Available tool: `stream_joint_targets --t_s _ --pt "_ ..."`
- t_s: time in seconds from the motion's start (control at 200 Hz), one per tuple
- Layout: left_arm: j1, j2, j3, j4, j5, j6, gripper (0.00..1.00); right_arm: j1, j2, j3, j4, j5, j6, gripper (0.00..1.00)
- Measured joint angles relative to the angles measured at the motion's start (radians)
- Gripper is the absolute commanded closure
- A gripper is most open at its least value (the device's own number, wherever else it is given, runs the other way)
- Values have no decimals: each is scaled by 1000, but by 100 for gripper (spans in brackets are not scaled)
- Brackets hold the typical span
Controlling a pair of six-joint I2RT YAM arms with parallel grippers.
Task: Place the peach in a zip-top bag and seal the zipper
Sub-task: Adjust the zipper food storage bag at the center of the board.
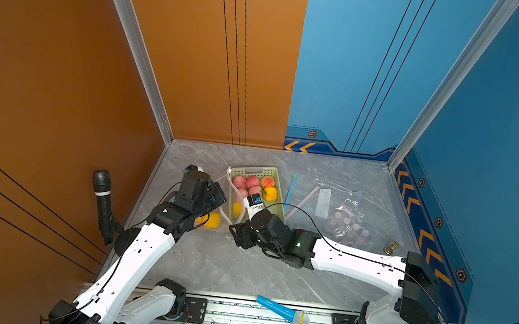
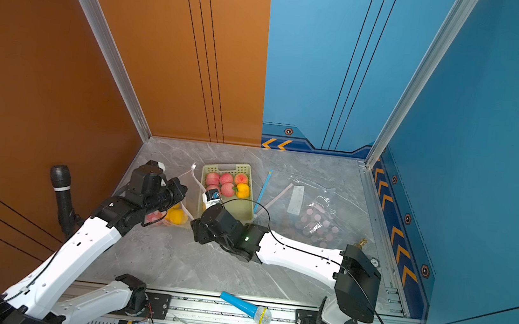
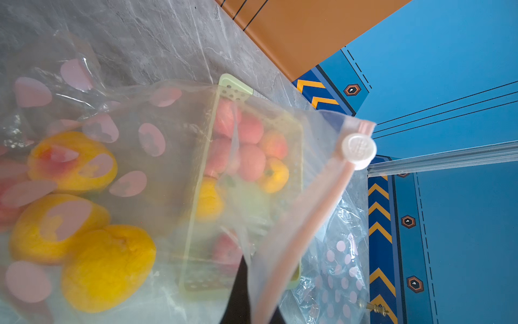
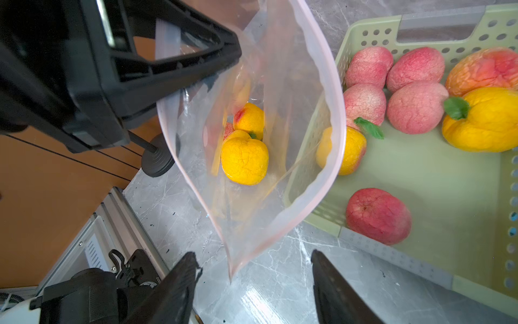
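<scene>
Your left gripper (image 1: 219,198) is clamped on the rim of the clear, pink-zippered plastic bag (image 4: 280,84), and a round yellow peach (image 4: 244,161) lies inside at centre frame. Your right gripper (image 4: 254,256) stands with its fingers apart at the bottom. The grey marbled tabletop (image 1: 239,267) sits between an orange wall (image 1: 45,78) on the left and a blue wall (image 1: 504,131) on the right.

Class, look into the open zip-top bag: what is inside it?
Yellow peaches lie at the bottom of the zip-top bag, a pink peach partly covered by them. Anything beneath them is hidden.
</scene>
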Motion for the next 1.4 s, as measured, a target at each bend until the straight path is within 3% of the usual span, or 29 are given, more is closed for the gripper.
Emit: stream_joint_targets --t_s 0.22,0.596,0.661,0.796,0.881,0.961,1.206,1.402 --pt "0 0 0 3 0 0 100 -9 68 31 8 -44 15 34" --pt "0 0 0 6 15 -3 100 -63 147 121 36 -83 29 45" --pt "0 0 0 6 16 -3 100 -69 167 142 39 -92 25 52" --pt "0 0 0 6 18 -3 100 -79 183 171 34 -102 3 81" --pt "0 0 0 7 19 -4 100 -80 182 183 27 -100 -25 93" --pt "1 0 0 9 23 -4 84 -85 179 183 16 -100 -41 100" --pt "66 -29 87 -10 63 39 31 -113 113 187 -113 -117 -149 100" --pt "163 -155 154 -26 65 99 12 -105 31 302 -299 -157 -276 100"
